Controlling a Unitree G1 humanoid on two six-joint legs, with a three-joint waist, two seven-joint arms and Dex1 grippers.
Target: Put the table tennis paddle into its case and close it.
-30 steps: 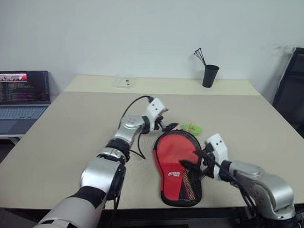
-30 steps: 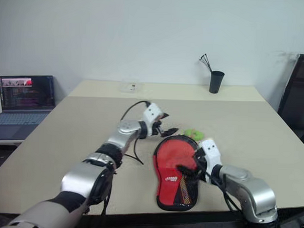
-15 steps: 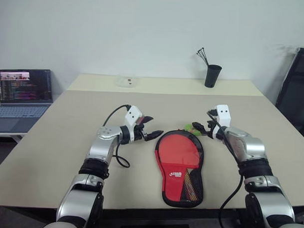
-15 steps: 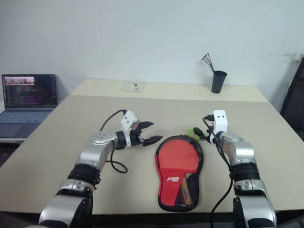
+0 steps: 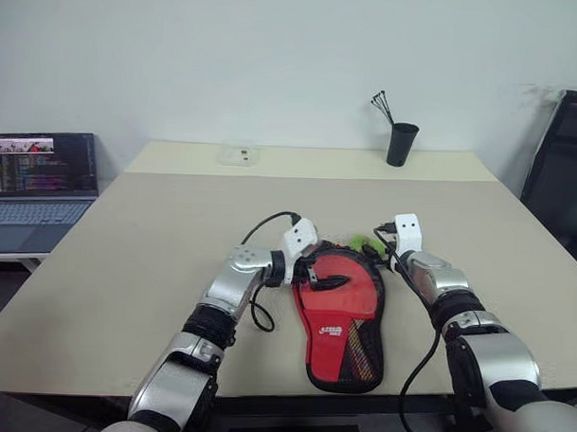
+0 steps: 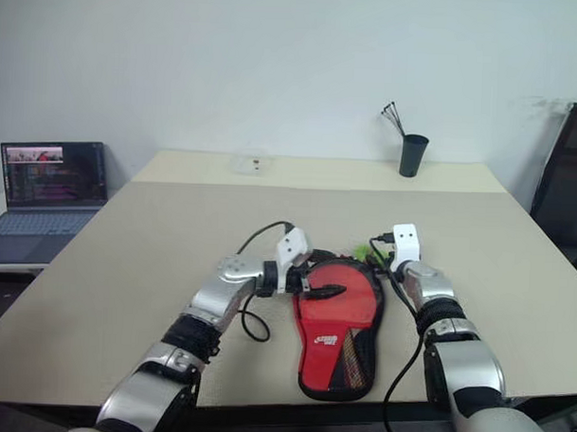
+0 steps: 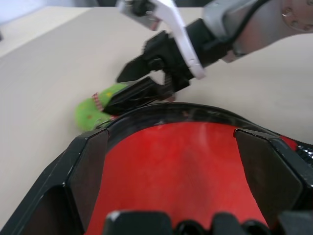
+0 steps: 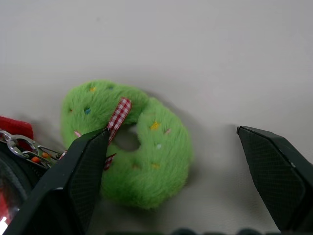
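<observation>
On the beige table (image 5: 126, 267), near its front edge, the head camera finds the case (image 5: 342, 317) lying flat, red face up, its long axis running away from the robot: the round end points toward the far side, the narrow handle end with white logo and mesh toward the front edge. Its fabric looks soft, rimmed by a black zip edge. Whether the table tennis paddle is inside cannot be told. The left gripper (image 5: 322, 276) reaches in from the left over the round end, its fingers parted and holding nothing. The right gripper (image 6: 380, 260) sits just beside the far right rim of the case, next to a fuzzy green ring toy (image 5: 363, 243).

Seen from the left wrist, the red face (image 7: 181, 166) spreads between the spread black fingers (image 7: 88, 171), with the zip rim arching beyond it; the right gripper's fingers (image 7: 142, 95) lie against the green toy there.

At the right wrist, the toy (image 8: 146, 156) shows as a plush doughnut with coloured dots and a checked ribbon (a keyring chain (image 8: 19, 146) lies beside it), between wide-open fingers (image 8: 279, 176) that grasp nothing.
</observation>
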